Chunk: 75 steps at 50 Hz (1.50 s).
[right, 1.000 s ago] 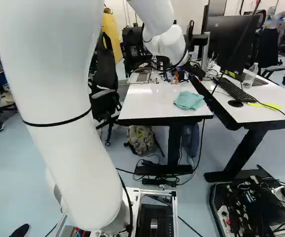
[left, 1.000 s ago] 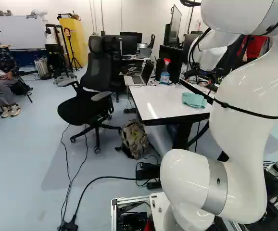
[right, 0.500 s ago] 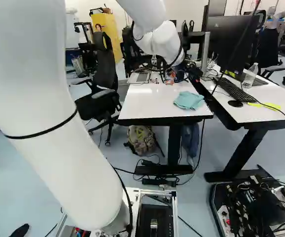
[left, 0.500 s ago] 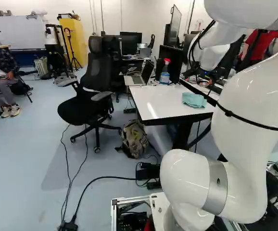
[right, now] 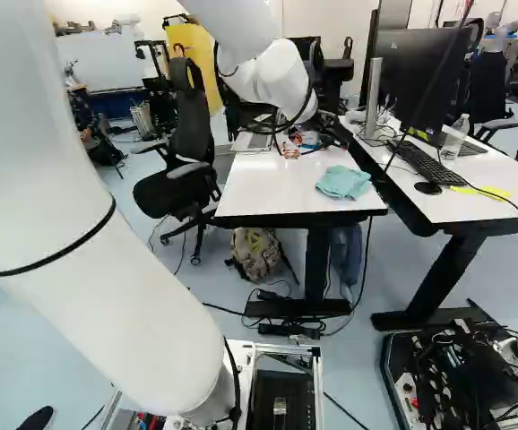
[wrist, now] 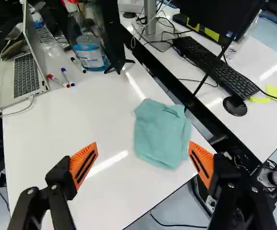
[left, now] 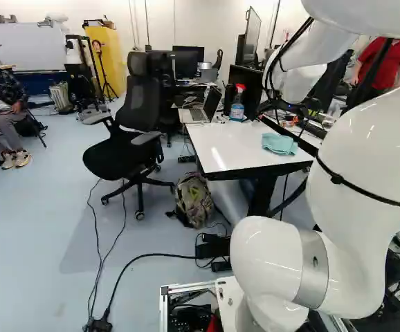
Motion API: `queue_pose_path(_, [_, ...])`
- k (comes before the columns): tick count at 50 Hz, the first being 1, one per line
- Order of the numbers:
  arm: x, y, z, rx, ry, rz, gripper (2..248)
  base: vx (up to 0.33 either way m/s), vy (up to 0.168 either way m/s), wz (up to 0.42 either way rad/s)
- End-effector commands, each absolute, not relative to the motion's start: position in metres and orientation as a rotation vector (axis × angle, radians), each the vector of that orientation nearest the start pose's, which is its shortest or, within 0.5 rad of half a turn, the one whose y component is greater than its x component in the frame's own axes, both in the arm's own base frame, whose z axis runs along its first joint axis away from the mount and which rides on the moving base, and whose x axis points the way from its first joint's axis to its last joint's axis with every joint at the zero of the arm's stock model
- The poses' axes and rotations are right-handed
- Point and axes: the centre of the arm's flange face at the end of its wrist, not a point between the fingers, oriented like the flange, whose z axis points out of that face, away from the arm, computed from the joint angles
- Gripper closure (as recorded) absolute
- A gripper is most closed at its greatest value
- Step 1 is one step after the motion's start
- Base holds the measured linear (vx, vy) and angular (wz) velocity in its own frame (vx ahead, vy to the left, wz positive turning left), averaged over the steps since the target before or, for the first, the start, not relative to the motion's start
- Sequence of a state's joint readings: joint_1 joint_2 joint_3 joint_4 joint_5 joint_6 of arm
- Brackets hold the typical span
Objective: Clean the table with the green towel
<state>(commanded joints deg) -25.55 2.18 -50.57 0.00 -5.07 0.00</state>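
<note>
OK, grn towel (wrist: 160, 134) on tbl (wrist: 47, 134), ahead of spread pincer (right: 293, 150).

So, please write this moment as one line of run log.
gripper open, empty | green towel on white table, not gripped | spray bottle, laptop also on table

A black office chair (left: 139, 104) stands at the left, with a camouflage backpack (left: 194, 202) on the floor to its right. Farther off are an open laptop (wrist: 26, 76) and, to its right, a spray bottle (wrist: 90, 55) holding blue liquid; marker pens (wrist: 58, 80) lie between them. The right-hand desk (right: 461, 205) carries a black monitor (right: 418, 81), with a keyboard (right: 418, 162) and mouse (right: 427, 188) nearer. A yellow cabinet (left: 105, 59) and whiteboard (left: 20, 48) stand at the far left.
</note>
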Motion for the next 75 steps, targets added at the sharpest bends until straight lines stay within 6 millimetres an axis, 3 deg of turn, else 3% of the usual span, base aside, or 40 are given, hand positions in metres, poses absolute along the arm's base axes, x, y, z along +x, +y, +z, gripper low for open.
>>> queue_pose_path(17, [0.423, -0.182, 0.554, -2.970, 0.611, -1.315, 3, 0.000, 0.000, 0.000])
queue_pose_path(48, [0.422, -0.175, 0.551, -2.966, 0.592, -1.324, 3, 0.000, 0.000, 0.000])
queue_pose_path(75, [0.417, -0.156, 0.531, -2.942, 0.531, -1.380, 3, 0.000, 0.000, 0.000])
